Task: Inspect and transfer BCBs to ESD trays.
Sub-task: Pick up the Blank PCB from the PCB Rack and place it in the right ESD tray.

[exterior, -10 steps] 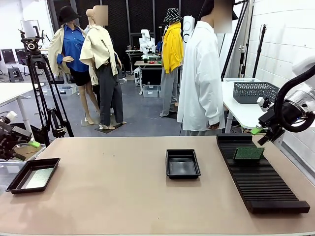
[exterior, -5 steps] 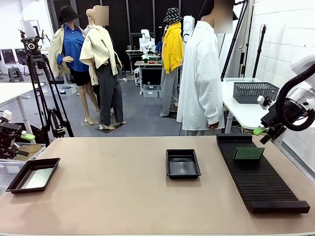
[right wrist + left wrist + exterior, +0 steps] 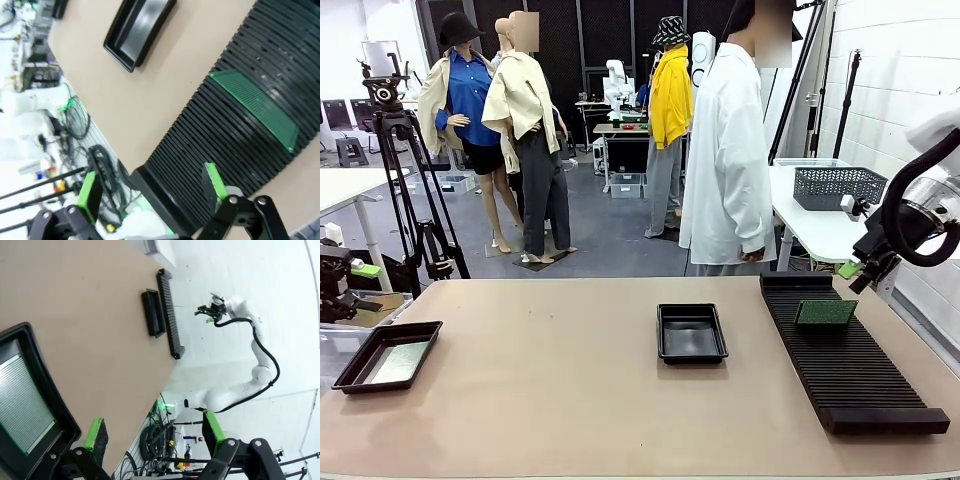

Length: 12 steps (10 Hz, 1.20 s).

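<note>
One green BCB [image 3: 825, 313] stands tilted in the long black ribbed rack [image 3: 840, 350] at the right; in the right wrist view this BCB [image 3: 252, 107] lies across the rack's ribs [image 3: 200, 150]. One black ESD tray [image 3: 691, 332] sits mid-table, its inside dark. The other ESD tray [image 3: 388, 355] sits at the left edge with a pale striped board [image 3: 22, 410] lying in it. My left gripper [image 3: 352, 272] hangs open beyond the table's left edge, above that tray's rim [image 3: 55, 405]. My right gripper [image 3: 855, 270] hovers open past the rack's far right corner. Nothing sits between either pair of fingers.
A person in a white coat [image 3: 725, 150] stands at the far side, behind the rack's far end. A grey mesh basket [image 3: 840, 185] rests on a side table at the right. A tripod [image 3: 400, 150] stands off the left rear corner.
My left gripper has risen slightly and turned, still off the table edge. My right gripper has stayed almost in place. The board and trays have not moved.
</note>
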Available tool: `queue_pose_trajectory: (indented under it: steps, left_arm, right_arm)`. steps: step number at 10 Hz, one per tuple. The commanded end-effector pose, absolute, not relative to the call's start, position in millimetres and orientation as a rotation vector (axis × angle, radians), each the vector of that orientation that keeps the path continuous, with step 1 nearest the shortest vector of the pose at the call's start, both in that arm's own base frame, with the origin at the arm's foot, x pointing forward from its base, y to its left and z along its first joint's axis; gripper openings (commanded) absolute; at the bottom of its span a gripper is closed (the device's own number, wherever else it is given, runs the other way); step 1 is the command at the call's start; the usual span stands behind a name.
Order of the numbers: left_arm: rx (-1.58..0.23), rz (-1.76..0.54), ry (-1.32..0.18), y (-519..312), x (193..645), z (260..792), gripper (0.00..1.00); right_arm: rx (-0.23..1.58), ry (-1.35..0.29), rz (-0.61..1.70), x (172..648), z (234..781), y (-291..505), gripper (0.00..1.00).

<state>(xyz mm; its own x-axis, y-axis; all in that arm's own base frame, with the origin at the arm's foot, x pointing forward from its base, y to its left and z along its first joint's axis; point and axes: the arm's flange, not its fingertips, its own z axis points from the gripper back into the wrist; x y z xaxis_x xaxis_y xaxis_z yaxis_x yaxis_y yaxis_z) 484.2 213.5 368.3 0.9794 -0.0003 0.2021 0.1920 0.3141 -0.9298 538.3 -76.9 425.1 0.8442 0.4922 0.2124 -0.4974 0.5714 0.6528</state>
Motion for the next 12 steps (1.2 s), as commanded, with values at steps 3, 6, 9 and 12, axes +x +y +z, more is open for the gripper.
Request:
queue_pose_trajectory:
  steps: [3,6,9,12]
  left_arm:
    - [-1.349,-0.185,-0.227,220,487,367,1.00]
    - [-1.287,-0.155,-0.179,212,485,368,1.00]
    - [-1.314,-0.101,-0.162,206,487,368,1.00]
    - [-1.334,-0.037,-0.098,201,492,361,1.00]
  right_arm:
    - [0.645,-0.014,0.775,539,431,-69,1.00]
    - [0.511,-0.029,0.898,533,436,-57,1.00]
    - [0.426,-0.024,1.015,530,441,-48,1.00]
    - [0.335,-0.025,1.171,538,442,-43,1.00]
